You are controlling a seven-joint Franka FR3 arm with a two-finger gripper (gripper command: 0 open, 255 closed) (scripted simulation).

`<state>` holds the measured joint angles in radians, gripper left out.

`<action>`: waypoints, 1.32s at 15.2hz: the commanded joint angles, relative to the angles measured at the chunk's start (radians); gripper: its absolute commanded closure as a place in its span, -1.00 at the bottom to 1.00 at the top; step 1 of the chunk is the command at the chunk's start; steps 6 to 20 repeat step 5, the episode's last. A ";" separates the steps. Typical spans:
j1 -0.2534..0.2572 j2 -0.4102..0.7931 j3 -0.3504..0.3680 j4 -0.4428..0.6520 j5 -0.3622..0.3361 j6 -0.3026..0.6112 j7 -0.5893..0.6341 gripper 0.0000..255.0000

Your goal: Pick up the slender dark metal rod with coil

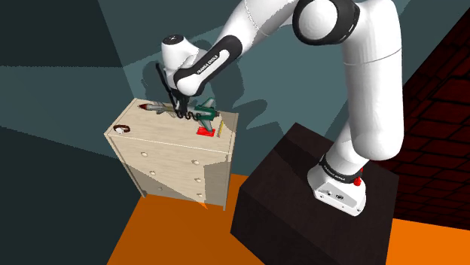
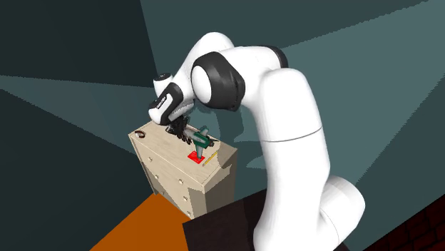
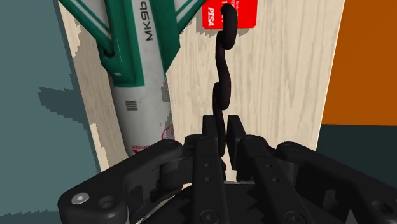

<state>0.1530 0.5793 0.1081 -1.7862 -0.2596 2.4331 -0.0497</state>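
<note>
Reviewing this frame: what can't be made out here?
- Near end of the rod: wrist view, hidden between the fingers of the hand.
- Print on the red card: wrist view, cut off by the picture's edge and crossed by the rod.
- Small item on the dresser: shoulder view, too small to identify.

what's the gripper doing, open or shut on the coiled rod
Shut on the rod: in the wrist view the gripper's fingers clasp its end between them.

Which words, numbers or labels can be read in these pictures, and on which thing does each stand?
"MK9b": on the grey and green rocket.
"PISA": on the red card.
Lettering on the arm's dark band: too small to read.
Pink marks on the rocket: blurred, unreadable.
</note>
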 commanded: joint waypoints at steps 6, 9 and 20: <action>-0.004 -0.035 0.007 0.005 0.010 -0.040 -0.010 1.00; -0.004 -0.035 0.007 0.005 0.010 -0.040 -0.010 1.00; -0.004 -0.035 0.007 0.005 0.010 -0.040 -0.010 1.00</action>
